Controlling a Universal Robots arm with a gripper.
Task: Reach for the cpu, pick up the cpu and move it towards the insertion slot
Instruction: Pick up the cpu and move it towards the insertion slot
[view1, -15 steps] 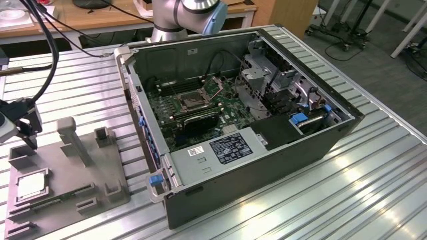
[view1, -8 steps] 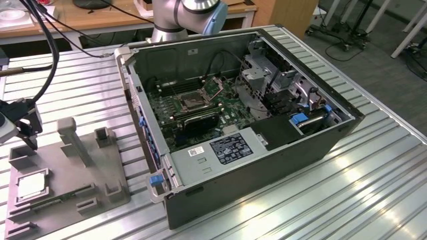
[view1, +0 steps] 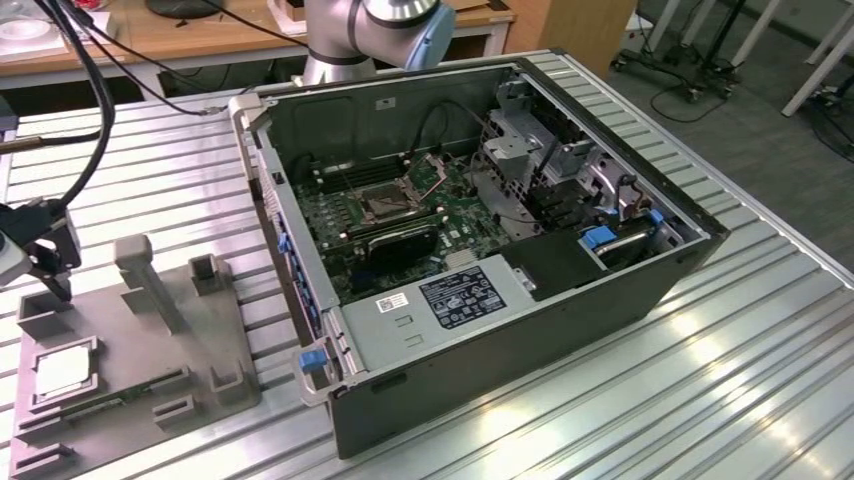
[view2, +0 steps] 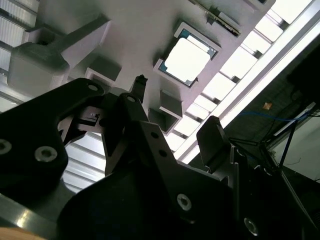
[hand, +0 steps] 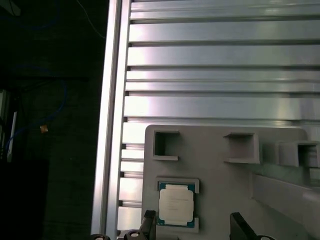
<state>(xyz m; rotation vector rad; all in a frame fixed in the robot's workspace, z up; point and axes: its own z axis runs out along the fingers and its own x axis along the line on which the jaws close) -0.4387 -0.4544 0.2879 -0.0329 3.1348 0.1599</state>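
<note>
Step in hand: reach.
- Gripper (view1: 44, 262) at left edge of exterior view, above grey fixture plate (view1: 147, 350). Fingers spread wide, nothing held.
- Cpu (view1: 62, 372) seated in fixture recess, lower left of frame, untouched.
- Advice: centre fingers over cpu, square to its edges, clear of recess walls.
- Exterior view adds insertion slot (view1: 380, 203) inside open computer case (view1: 534, 330), well apart from cpu.
- First wrist view gives alignment: cpu sits nearer one fingertip (hand: 148, 222) than other. Offset likely needs correcting.
</note>
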